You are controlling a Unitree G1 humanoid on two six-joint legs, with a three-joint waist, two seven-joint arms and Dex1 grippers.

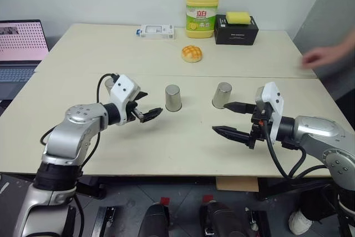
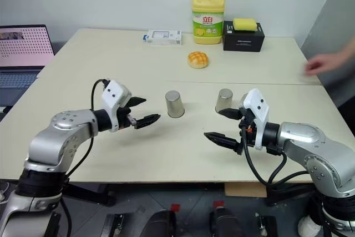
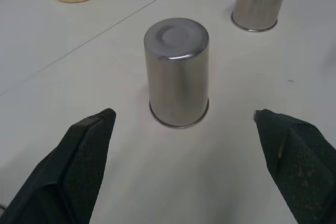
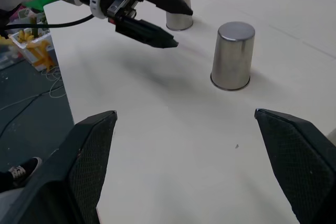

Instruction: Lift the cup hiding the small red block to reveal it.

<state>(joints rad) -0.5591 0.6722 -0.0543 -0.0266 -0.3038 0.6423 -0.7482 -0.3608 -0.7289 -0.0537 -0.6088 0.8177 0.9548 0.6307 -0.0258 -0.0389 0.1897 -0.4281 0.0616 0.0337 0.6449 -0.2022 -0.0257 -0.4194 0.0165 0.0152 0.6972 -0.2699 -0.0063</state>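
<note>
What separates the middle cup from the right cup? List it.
The middle cup stands ahead of the open left end effector; the right cup stands beside the open right end effector. The middle cup has the left cup beside it; the right cup ends the row. Both: steel, upside down.

Red Chinese characters "立白" printed on the green-and-white label of the yellow pump bottle of dish detergent [image 1: 202, 14], far centre of the table. Smaller print beneath on that label, too fine to read. White box [image 1: 156, 31] just left of the bottle: dark marks, illegible. Laptop screen [image 1: 21, 41] at far left: rows of tiny pink marks, unreadable. Black box [image 1: 236, 30] right of the bottle: faint marking, illegible.
</note>
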